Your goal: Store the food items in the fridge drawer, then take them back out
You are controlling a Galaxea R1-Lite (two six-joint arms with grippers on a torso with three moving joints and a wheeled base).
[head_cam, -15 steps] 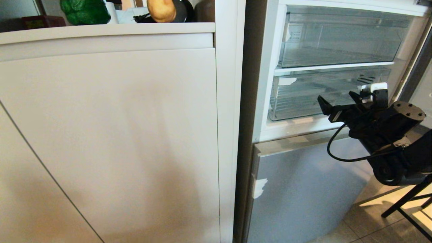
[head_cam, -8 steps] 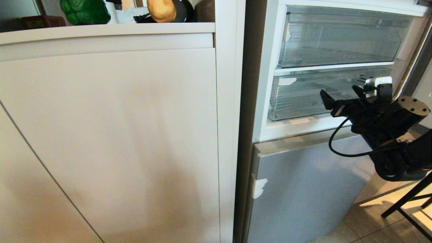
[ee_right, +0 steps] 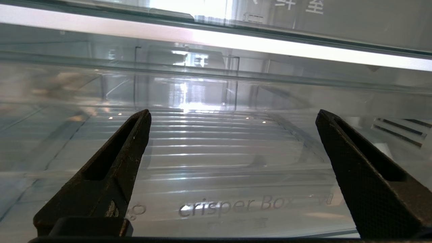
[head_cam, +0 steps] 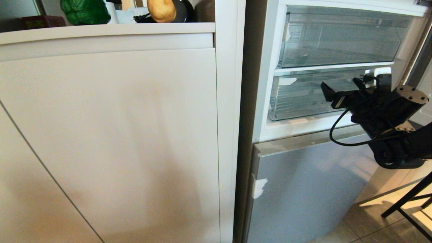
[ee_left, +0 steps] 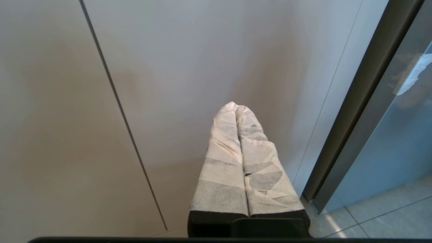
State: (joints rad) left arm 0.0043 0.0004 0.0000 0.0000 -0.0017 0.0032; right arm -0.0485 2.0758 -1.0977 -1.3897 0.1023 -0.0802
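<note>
Food items sit on our tabletop (head_cam: 108, 28) above the beige cabinet doors (head_cam: 111, 141): the green bell pepper (head_cam: 85, 11) toward its left end, the tan potato (head_cam: 161, 9) nearer its right edge with a dark eggplant behind it, well apart from the fridge (head_cam: 303, 189). Our right pincer (head_cam: 342, 91) hangs in front of the lower clear fridge drawer (ee_right: 216, 141), its fingers (ee_right: 111, 168) spread wide and holding nothing. Our left pincer (ee_left: 236, 109), wrapped in white tape, is pressed closed and empty, low before the cabinet doors.
</note>
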